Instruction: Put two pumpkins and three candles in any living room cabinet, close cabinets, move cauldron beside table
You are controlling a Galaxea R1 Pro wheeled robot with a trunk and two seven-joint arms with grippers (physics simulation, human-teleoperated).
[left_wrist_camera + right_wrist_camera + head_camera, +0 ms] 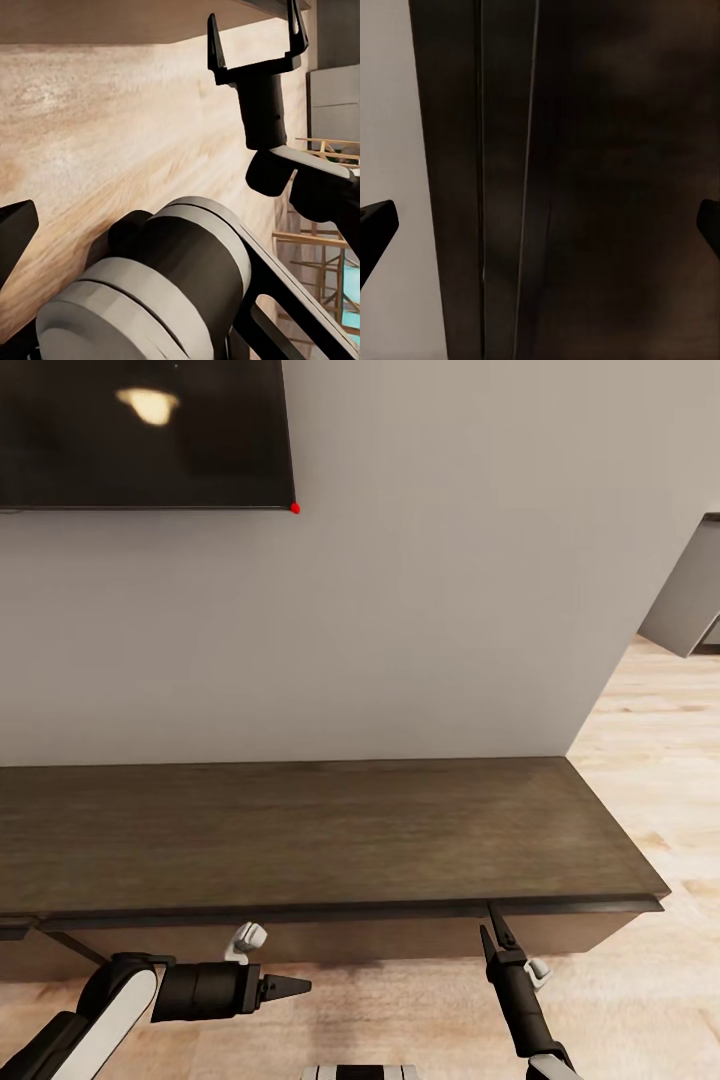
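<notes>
Along the grey wall (430, 610), under a dark screen (145, 430) at eleven o'clock, the long dark-brown cabinet (320, 830) spans the head view with its top bare. The right gripper (493, 932) points up at the cabinet's front edge around five o'clock, and the left gripper (295, 987) lies sideways at seven o'clock over the wood floor (650, 760), its prongs spread wide open. The left wrist view adds the right gripper (256, 37) with jaws spread wide, while the right wrist view looks close onto the cabinet's dark panel (600, 180) between two far-apart fingertips (375, 221).

Matt dark wood cabinet (320, 830); pale wood floor (650, 760).
</notes>
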